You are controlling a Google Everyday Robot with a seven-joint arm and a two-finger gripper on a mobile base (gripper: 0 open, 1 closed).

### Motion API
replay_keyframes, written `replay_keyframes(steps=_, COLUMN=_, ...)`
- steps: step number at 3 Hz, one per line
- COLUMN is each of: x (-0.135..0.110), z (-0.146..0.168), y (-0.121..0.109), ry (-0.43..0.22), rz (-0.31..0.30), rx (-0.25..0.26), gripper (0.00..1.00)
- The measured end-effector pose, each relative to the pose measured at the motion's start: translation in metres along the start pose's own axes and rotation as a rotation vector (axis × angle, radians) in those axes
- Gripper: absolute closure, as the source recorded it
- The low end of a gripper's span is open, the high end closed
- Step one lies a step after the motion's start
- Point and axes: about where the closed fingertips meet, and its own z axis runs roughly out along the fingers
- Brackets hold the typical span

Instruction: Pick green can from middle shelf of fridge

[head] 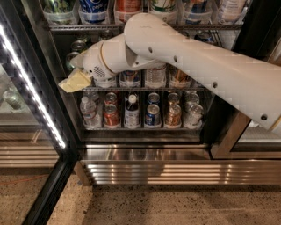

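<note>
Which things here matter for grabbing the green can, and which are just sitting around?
Job: shiny green aluminium can, partly hidden; wire middle shelf; black-framed fridge; pale two-finger gripper at that shelf's left end.
Bystanders: short cans and small bottles on the lower rack; containers on the top shelf.
</note>
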Motion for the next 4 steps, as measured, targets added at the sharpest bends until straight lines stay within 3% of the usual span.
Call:
replay_keyframes(steps=1, x=-0.004, z=0.014, y=-0.006, ry=0.001, rz=-0.034, rx=-0.008, gripper=0.08)
replay_keyframes(steps=2, x=0.001, z=0.026, y=-0.016, ry=0.016, rz=-0.061, rx=0.005, gripper=0.03)
replay_keyframes(steps=4, x=0.027, z=0.045, y=-0.030, ry=0.066, rz=-0.086, rx=0.040, gripper=0.03)
